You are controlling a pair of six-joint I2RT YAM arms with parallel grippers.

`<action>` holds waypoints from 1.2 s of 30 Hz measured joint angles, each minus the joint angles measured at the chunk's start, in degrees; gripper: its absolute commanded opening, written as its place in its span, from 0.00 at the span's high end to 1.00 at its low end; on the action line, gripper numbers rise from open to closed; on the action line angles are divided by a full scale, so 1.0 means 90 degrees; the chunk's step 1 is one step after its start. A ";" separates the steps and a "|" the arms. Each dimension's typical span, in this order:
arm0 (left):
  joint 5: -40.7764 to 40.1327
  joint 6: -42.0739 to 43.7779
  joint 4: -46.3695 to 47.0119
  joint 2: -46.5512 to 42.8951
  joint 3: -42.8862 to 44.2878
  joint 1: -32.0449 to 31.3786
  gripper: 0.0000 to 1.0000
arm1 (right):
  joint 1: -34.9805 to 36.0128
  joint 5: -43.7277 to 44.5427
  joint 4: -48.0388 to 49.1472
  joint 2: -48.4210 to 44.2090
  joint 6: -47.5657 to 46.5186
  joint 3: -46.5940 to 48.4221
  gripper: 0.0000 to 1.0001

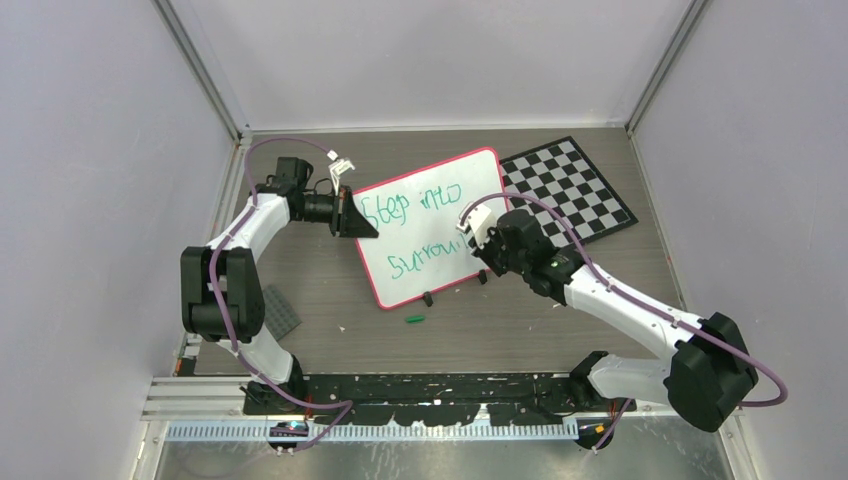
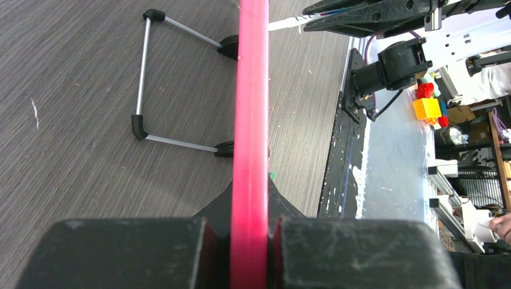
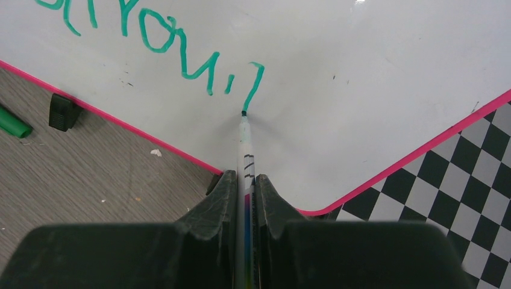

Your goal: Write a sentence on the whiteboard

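Observation:
The whiteboard (image 1: 440, 185) stands tilted on the table, white with a pink rim (image 2: 251, 90). My left gripper (image 1: 352, 216) is shut on its left edge, with the jaws clamped on either side of the rim (image 2: 251, 238). The green sentence (image 1: 404, 206) reads "Step into" on top and "surroun" (image 1: 424, 262) below. My right gripper (image 1: 476, 236) is shut on a thin white marker (image 3: 246, 158). Its green tip (image 3: 243, 113) touches the whiteboard (image 3: 361, 72) at the foot of the last stroke. Two black clips (image 1: 428, 298) sit on the board's lower edge.
A black-and-white checkered board (image 1: 572, 188) lies behind the whiteboard at the right, its squares (image 3: 464, 180) showing under the corner. A green marker cap (image 1: 415, 319) lies in front of the board. A grey studded plate (image 1: 281, 310) lies near the left arm. A wire stand (image 2: 143, 78) props the board.

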 measured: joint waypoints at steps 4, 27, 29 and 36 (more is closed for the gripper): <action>0.0002 0.0010 -0.0007 0.0000 0.0000 0.0000 1.00 | 0.0000 0.0005 -0.0002 -0.0010 0.0012 0.0000 1.00; 0.0041 0.0121 -0.0117 0.0046 0.0051 0.0007 1.00 | 0.0000 0.0600 0.0104 0.0124 0.0194 0.0381 1.00; 0.0046 0.0129 -0.0119 0.0046 0.0051 0.0007 1.00 | 0.0000 0.0580 0.0112 0.0126 0.0189 0.0403 1.00; 0.0053 0.0146 -0.0129 0.0049 0.0051 0.0007 1.00 | 0.0000 0.0466 0.0124 0.0126 0.0056 0.0406 1.00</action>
